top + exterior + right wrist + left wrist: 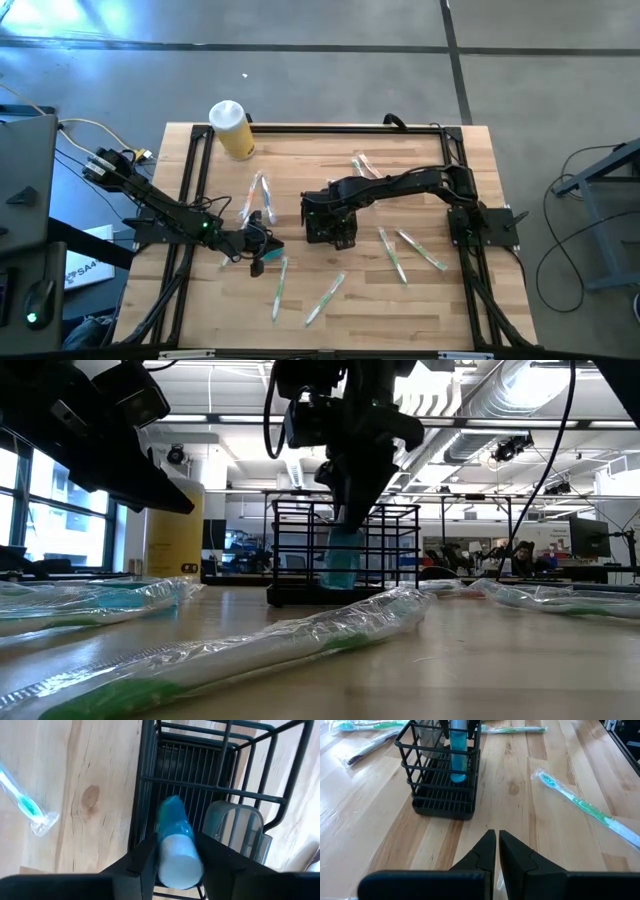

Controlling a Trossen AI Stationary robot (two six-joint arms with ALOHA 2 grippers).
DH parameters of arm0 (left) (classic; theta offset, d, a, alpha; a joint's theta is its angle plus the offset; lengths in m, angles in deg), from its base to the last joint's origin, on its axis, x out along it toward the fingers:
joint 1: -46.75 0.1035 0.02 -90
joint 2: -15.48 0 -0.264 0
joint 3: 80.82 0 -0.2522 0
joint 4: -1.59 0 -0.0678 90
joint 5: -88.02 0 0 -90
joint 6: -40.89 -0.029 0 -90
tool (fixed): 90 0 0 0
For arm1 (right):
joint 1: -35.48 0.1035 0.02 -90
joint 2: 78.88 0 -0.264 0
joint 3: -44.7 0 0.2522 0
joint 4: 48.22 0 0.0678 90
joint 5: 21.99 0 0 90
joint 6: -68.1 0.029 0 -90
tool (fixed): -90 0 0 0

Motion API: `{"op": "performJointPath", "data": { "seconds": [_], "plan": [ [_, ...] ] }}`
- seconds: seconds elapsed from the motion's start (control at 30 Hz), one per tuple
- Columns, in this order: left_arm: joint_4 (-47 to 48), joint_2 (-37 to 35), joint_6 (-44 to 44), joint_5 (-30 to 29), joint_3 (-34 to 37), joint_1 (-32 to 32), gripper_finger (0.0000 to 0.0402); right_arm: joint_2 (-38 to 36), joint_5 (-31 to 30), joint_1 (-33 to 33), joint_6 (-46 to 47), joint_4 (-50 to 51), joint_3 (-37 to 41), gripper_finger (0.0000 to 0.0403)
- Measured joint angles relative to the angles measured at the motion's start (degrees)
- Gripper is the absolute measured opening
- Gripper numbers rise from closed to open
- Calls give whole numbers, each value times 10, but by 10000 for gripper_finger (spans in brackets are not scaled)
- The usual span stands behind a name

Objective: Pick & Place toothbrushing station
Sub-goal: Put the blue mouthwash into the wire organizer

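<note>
Gripped between the right claw (176,862) fingers, a blue cylindrical tube (175,845) hangs inside the black wire-mesh caddy (442,775); released tilted, it may topple the caddy, while the closed left claw (497,851) waits nearby.

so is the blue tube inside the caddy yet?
Partly: blue tube stands inside the caddy, its top between the right gripper fingers.

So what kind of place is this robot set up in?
Probably a lab or workshop in an open-plan industrial building: exposed ceiling ducts, a polished concrete floor, and a wooden table strewn with wrapped toothbrushes around a black mesh caddy.
</note>
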Motion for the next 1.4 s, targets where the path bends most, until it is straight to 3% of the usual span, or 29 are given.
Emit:
{"op": "performJointPath", "data": {
  "seconds": [0.27,0.57,0.93,1.4],
  "plan": [
    [0,0,0,0,0,0,19,0,-1,0,9,5,0,108],
    [0,0,0,0,0,0,19,0,-13,1,11,6,0,144],
    [0,0,0,0,0,0,19,3,-13,2,10,30,-20,120],
    [0,0,1,23,0,0,19,4,-13,3,12,54,-39,137]
  ]
}}
